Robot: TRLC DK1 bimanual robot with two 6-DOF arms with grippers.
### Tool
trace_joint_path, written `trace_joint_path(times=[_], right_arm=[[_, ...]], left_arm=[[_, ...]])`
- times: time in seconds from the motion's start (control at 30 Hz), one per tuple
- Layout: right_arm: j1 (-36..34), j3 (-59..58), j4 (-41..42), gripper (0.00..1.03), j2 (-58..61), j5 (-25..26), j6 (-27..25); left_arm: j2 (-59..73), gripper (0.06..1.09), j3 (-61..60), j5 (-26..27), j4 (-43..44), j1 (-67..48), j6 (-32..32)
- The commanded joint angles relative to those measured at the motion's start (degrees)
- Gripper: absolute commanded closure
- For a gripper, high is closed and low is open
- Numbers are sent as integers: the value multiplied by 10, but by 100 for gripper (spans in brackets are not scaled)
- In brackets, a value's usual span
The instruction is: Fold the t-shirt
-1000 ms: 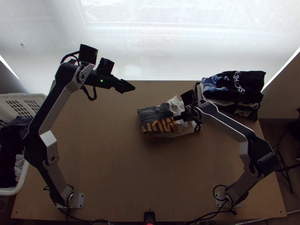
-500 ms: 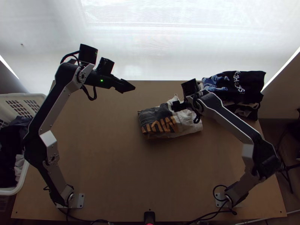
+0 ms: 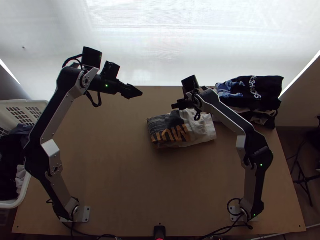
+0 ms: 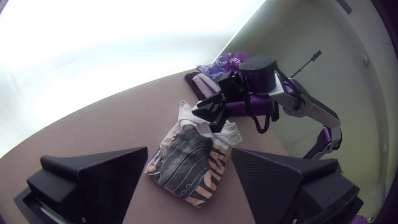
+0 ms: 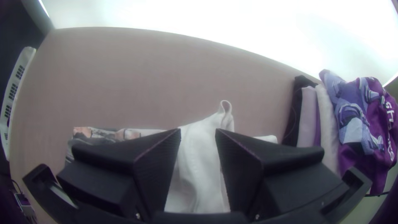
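Top view, reading it as a clock with 12 at the table's far edge: the shirt (image 3: 170, 128) is sitting on the table (image 3: 120, 172) just off the middle, around 1 o'clock. It's in a compact folded bundle, dark and orange print face up on its 9 o'clock end, white fabric on its 3 o'clock end. The right gripper (image 3: 176, 105) is over by the shirt's 12 o'clock side, and it's open, with a clear gap between the fingers (image 5: 159, 166) in the right wrist view. White cloth shows beyond that gap, with a little loop poking out, but nothing's pinched. The left gripper (image 3: 140, 93) is well apart from the shirt, off toward the shirt's 10 o'clock, also open. Left wrist view has its two fingers really wide apart and empty, lol. Other stuff: a pile (image 3: 260, 94) of clothes at 2 o'clock, black piece with blue and white print on top, lighter layers under it. White basket (image 3: 16, 103) around 9 o'clock, with dark cloth (image 3: 12, 160) and a paler bit inside
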Motion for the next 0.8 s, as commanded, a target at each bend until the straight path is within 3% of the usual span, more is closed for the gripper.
trace_joint_path(times=[0.0,0.33,0.53,0.77], right_arm=[[-16,34,-2,62,55,-12,16],[-27,33,-10,62,75,-12,26],[-26,33,-23,100,71,-12,32],[-43,12,-53,100,28,-11,41]], left_arm=[[0,10,0,0,1,2,2],[0,10,0,-1,1,3,2],[0,10,0,-1,1,6,2],[-1,10,1,-1,2,9,2]])
